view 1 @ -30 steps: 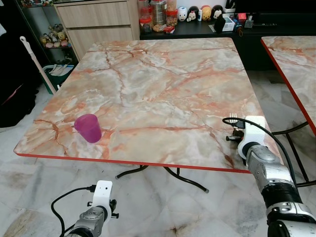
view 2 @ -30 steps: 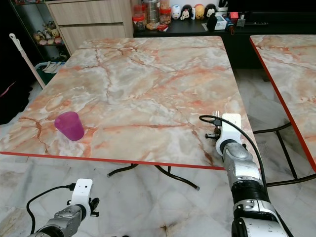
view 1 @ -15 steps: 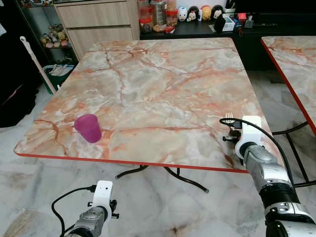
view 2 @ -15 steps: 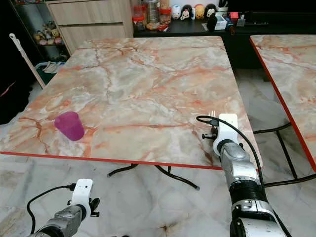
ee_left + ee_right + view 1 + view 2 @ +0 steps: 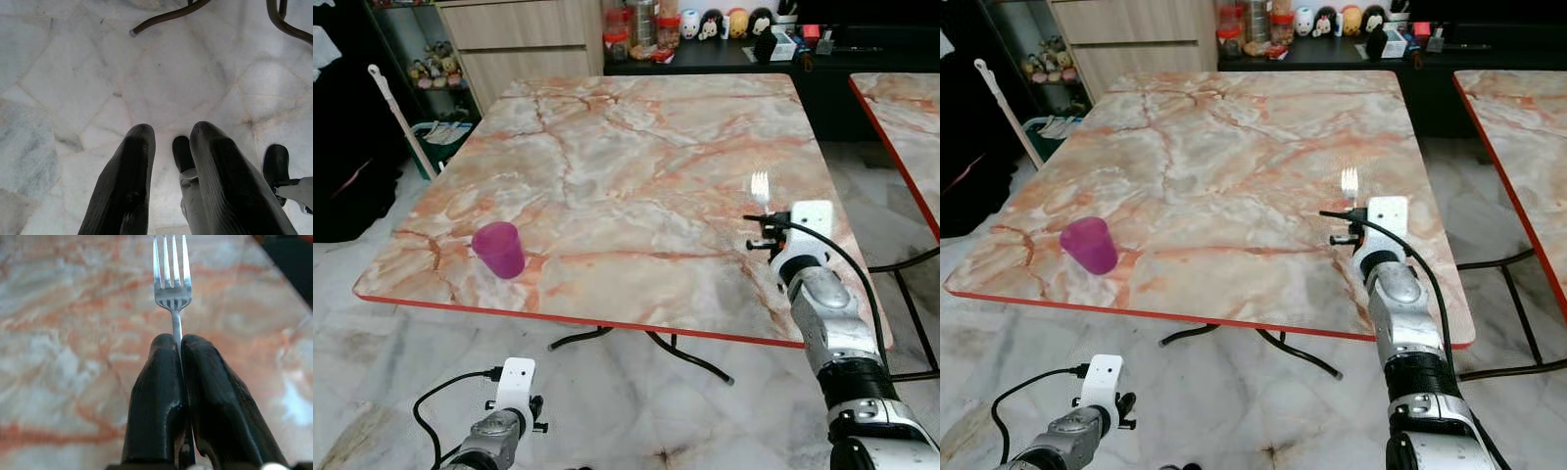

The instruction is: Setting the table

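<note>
A silver fork (image 5: 172, 279) is pinched by its handle in my right gripper (image 5: 177, 339), tines pointing away from me. The fork (image 5: 760, 186) is held over the right side of the marble table (image 5: 636, 147), a little inside its near red edge. A purple plastic cup (image 5: 499, 250) stands upright near the table's near left corner, far from the fork. My left gripper (image 5: 173, 132) hangs low below the table edge over the floor, fingers slightly apart and holding nothing.
A second marble table (image 5: 901, 98) stands to the right, across a narrow gap. Curved metal table legs (image 5: 646, 343) rest on the stone floor. Behind are a wooden cabinet (image 5: 519, 44), a dark counter with jars and figurines (image 5: 705, 24), and a mop handle (image 5: 401, 117) at the left.
My right gripper has carried the fork from the table's near right edge farther in over the tabletop. The camera has shifted a little. The cup and left arm have not moved.
</note>
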You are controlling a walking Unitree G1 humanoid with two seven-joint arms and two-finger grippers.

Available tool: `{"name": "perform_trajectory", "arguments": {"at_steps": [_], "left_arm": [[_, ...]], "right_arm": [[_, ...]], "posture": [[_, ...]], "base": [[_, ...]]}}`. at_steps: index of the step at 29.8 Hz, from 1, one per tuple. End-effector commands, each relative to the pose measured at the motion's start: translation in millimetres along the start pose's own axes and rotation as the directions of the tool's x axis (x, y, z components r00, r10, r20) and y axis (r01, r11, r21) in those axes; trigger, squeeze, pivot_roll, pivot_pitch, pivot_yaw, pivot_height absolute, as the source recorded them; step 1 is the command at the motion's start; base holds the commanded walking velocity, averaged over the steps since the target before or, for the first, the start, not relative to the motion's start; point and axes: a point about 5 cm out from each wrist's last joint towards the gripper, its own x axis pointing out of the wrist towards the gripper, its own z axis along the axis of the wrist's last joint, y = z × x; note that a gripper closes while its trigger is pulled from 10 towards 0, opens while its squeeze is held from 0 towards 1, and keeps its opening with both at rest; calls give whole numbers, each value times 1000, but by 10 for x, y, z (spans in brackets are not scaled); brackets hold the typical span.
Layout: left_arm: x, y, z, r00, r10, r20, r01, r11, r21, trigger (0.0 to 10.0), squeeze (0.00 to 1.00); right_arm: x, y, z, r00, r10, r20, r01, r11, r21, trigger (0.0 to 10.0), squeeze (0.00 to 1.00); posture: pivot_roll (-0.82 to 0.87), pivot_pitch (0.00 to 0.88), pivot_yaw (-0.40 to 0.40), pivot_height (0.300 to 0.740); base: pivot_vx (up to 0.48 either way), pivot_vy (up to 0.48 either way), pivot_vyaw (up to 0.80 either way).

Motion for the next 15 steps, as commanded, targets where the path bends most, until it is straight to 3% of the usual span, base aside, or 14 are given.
{"name": "perform_trajectory", "arguments": {"at_steps": [1, 7, 15], "left_arm": [[-8, 48, -17, 1000, 20, 2, -20, 1000, 2, 10000, 0], [-9, 50, -11, 999, 36, 11, -36, 999, 14, 10000, 0], [-9, 47, -15, 999, 38, 12, -38, 999, 20, 10000, 0]], "right_arm": [[21, 2, 83, 999, -9, 42, 9, 1000, -13, 10000, 0], [14, 13, 104, 998, -8, 69, 9, 1000, -21, 10000, 0], [34, 4, 142, 996, -12, 90, 14, 1000, -27, 10000, 0]], "posture": [[-64, 69, 70, 740], [-66, 62, 70, 740], [-67, 45, 69, 740]], "base": [[0, 0, 0], [0, 0, 0], [0, -261, 0]]}}
